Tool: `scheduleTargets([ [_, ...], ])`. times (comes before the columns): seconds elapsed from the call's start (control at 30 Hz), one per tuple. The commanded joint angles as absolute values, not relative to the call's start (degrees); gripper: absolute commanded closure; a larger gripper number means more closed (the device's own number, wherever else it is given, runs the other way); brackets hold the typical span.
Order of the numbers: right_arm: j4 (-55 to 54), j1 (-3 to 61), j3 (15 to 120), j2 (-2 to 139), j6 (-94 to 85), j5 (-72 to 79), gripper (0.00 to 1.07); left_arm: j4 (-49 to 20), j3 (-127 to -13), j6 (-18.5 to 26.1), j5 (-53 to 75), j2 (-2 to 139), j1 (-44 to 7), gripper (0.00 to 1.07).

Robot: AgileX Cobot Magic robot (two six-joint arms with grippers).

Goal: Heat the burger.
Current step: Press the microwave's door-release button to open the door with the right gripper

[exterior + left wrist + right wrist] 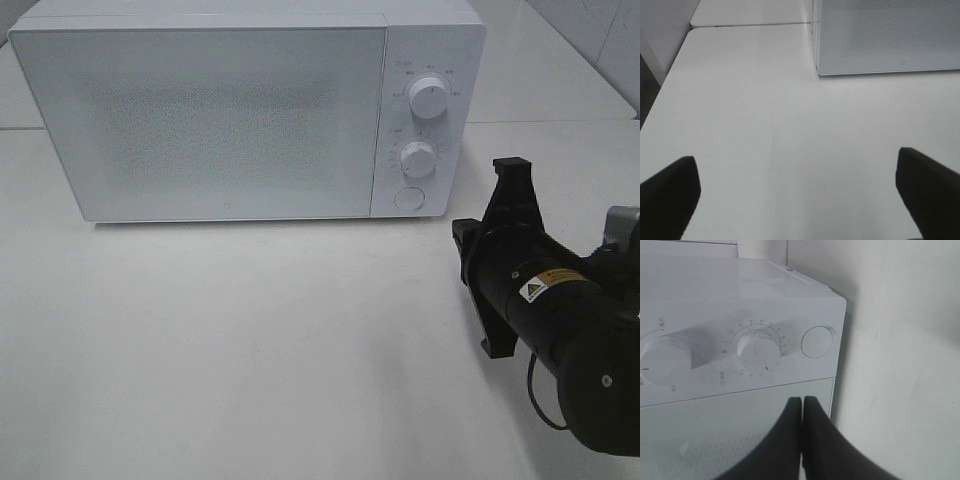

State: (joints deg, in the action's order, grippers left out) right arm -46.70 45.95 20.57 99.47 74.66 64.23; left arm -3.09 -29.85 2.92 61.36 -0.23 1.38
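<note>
The burger is out of view in every frame. A white microwave (210, 120) stands at the back of the table with its door shut; it also shows in the left wrist view (890, 35) and the right wrist view (740, 300). My right gripper (458, 240) is shut and empty, rolled on its side, a little to the right of the microwave's control panel and just in front of it. In the right wrist view its fingertips (802, 407) are pressed together in front of the panel. My left gripper (797, 195) is open and empty over the bare table, out of the exterior high view.
The panel has an upper knob (428, 97), a lower knob (417, 157) and a round button (408, 198). A white table (250, 340) stretches in front of the microwave. Its left edge (660, 95) shows in the left wrist view.
</note>
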Motion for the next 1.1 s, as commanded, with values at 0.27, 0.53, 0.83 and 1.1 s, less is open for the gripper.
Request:
scheduleTargets([
  [0.27,-46.75,46.18,24.29,103.08,75.86,66.75,1.07,-3.09,-29.62,2.86,61.19,-1.26,1.43,0.07],
  [0.53,-45.38,46.01,28.25,108.35,79.41,67.55,1.07,-3.09,-29.62,2.86,61.19,-1.26,1.43,0.07],
  [0.83,-42.86,42.23,33.06,111.96,79.41,64.40,1.07,-3.09,-29.62,2.86,61.19,-1.26,1.43,0.07],
  [1.1,-41.48,39.88,37.30,115.34,79.24,61.82,1.07,-3.09,-29.62,2.86,61.19,-1.26,1.43,0.07],
])
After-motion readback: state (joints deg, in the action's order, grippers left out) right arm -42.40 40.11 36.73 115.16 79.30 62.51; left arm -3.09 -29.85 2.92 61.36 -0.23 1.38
